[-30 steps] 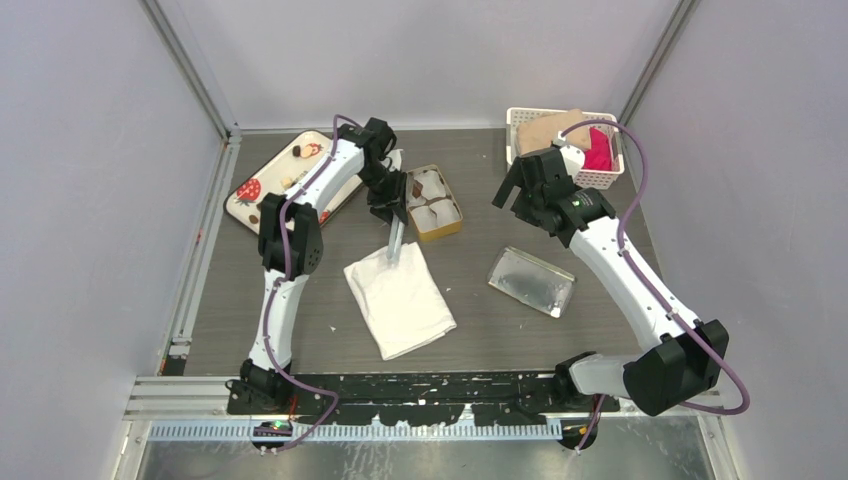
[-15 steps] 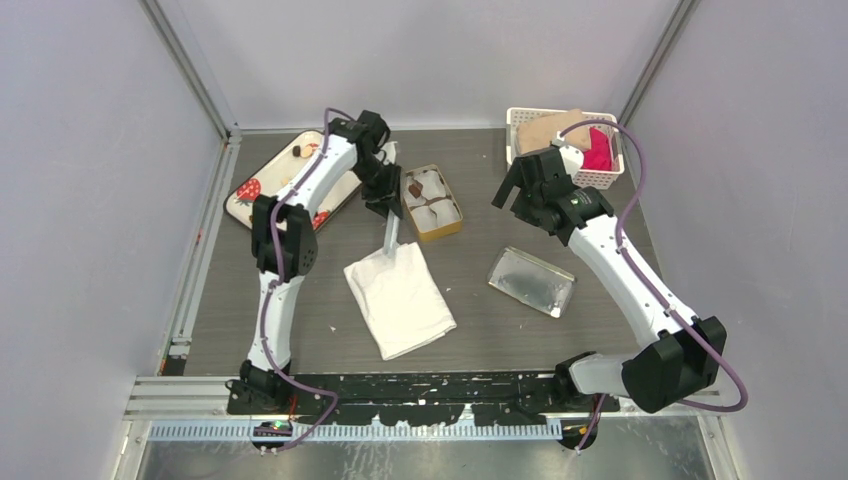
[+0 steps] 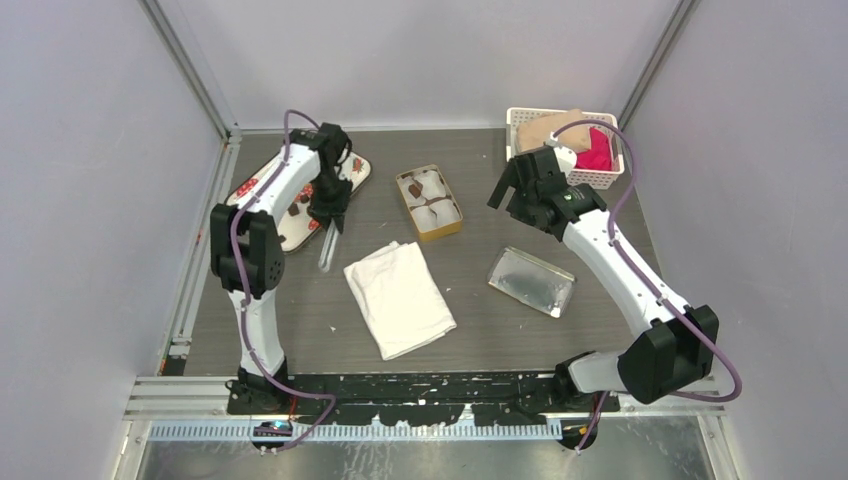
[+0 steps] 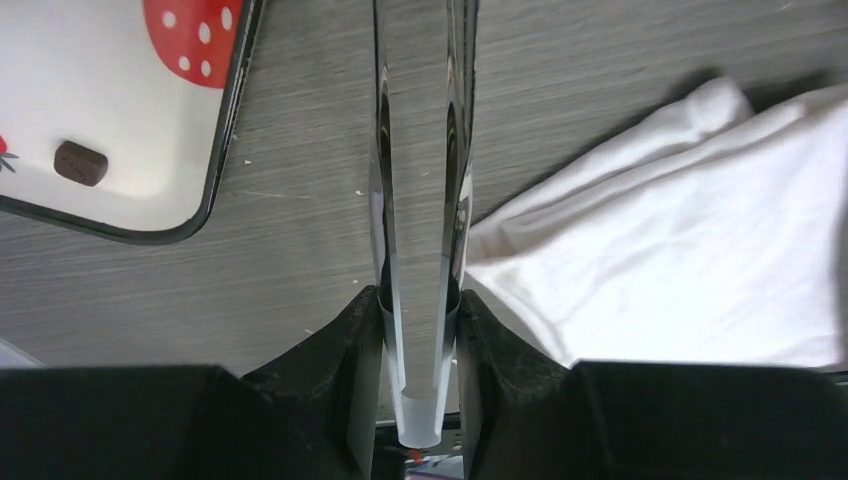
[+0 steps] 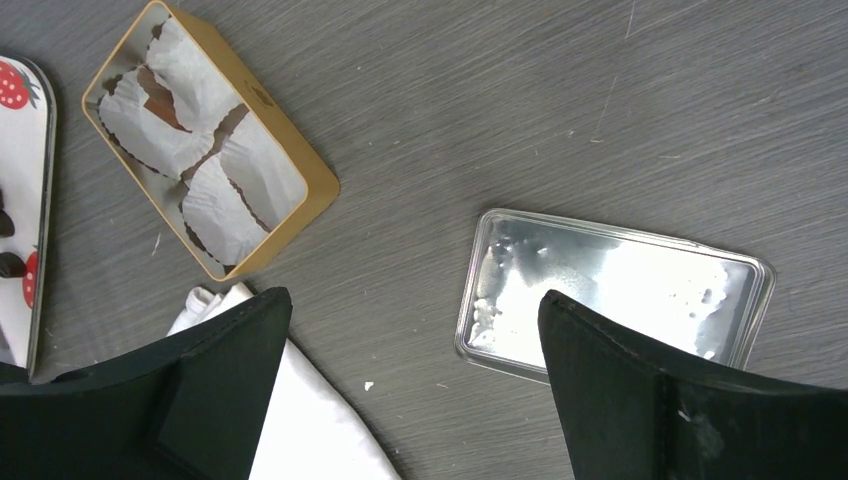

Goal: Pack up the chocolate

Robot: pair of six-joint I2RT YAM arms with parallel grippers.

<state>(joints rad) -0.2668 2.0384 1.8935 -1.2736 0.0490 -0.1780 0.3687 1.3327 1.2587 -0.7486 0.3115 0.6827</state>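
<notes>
Small dark-brown chocolate pieces (image 3: 297, 208) lie on the white strawberry-print tray (image 3: 350, 175) at the back left; one piece (image 4: 80, 163) shows in the left wrist view. Another chocolate (image 3: 414, 188) sits in a paper cup of the gold tin (image 3: 447, 228). My left gripper (image 3: 328, 203) hangs over the tray's near right edge, shut on metal tongs (image 4: 455, 150) held about level over the table. The tongs' arms stand apart with nothing seen between them, and their tips are out of the wrist view. My right gripper (image 5: 415, 297) is open and empty, above the table between tin and lid.
The tin's silver lid (image 3: 531, 281) lies upside down at centre right. A folded white cloth (image 3: 400, 298) lies at the centre front, next to the tongs. A white basket (image 3: 525, 122) with cloths stands at the back right.
My left gripper has swung left with the tongs, from beside the gold tin to the tray's near edge. The right arm has hardly moved.
</notes>
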